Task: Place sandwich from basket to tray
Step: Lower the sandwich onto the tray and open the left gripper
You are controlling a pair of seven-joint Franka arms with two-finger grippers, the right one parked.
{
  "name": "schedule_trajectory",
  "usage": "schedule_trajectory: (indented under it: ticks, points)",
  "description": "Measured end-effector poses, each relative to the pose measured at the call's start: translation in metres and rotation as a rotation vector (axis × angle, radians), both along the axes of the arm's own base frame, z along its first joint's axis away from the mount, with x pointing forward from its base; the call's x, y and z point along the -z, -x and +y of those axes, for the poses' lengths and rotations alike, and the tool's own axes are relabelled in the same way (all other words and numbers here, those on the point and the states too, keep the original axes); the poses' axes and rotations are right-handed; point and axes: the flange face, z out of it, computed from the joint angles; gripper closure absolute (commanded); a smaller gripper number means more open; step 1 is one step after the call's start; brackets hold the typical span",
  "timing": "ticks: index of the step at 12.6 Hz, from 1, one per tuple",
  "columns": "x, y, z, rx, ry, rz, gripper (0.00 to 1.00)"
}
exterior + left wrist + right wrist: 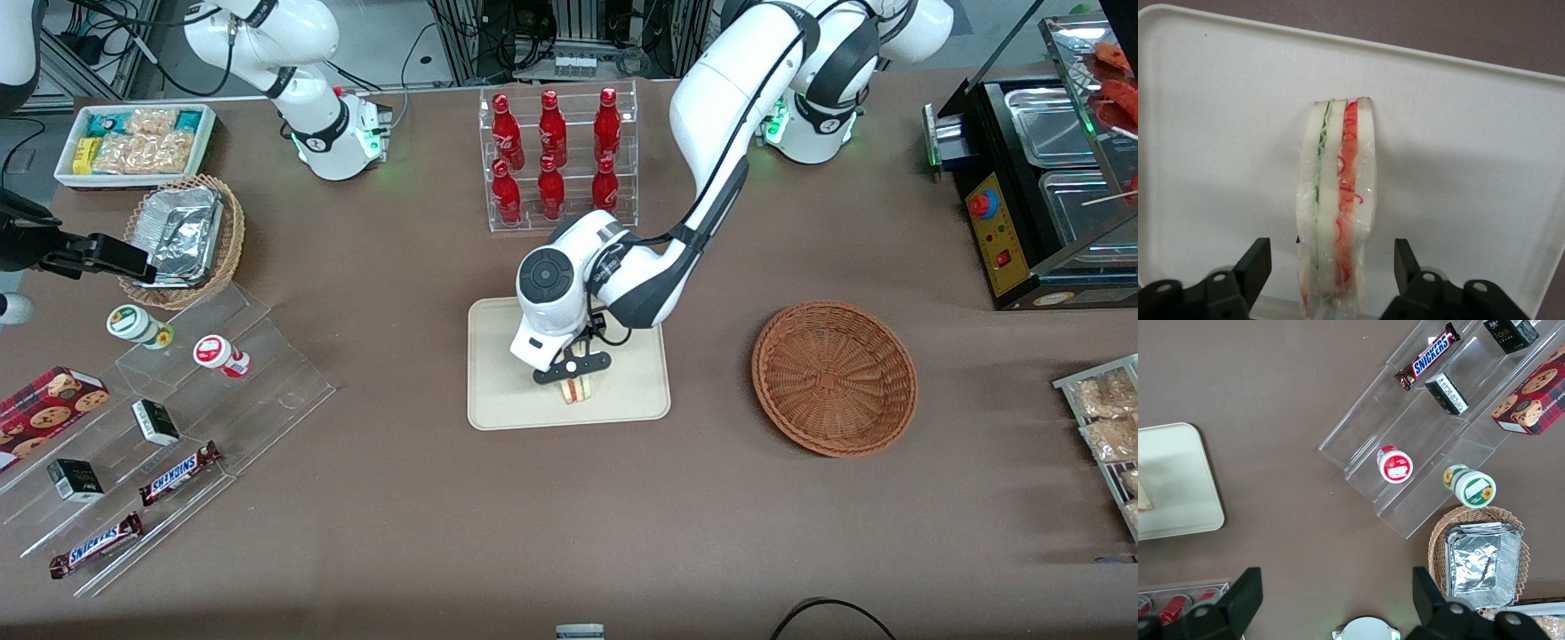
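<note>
1. Gripper [573, 369] of the left arm sits low over the tray [498, 391], at about the tray's middle.
2. Wrist view: the two black fingers [1255, 263] stand spread, one on each side of the sandwich [1337, 200], with a gap showing between each finger and the wrapper. Jaws released, not gripping.
3. Sandwich stands on edge on the tray surface [1225, 133], wrapped in clear film; green filling layer on one side, red-orange on the other, white bread between and outside.
4. Front view: the sandwich [578, 390] shows just below the gripper, inside the tray rim.
5. Reddish-brown wicker basket [834, 378] lies on the brown table [373, 498], toward the working arm's end, well apart from the tray; nothing visible in it.
6. Rack of red bottles [556, 156] stands farther from the front camera than the tray.
</note>
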Motion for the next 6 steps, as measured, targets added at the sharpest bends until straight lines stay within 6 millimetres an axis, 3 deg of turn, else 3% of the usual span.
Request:
schedule_trajectory:
  ticks: [3, 6]
  points:
    - [-0.027, -0.005, -0.001, 0.004, 0.019, -0.027, 0.0]
    - [-0.078, -0.003, 0.004, 0.015, 0.014, -0.03, 0.0]
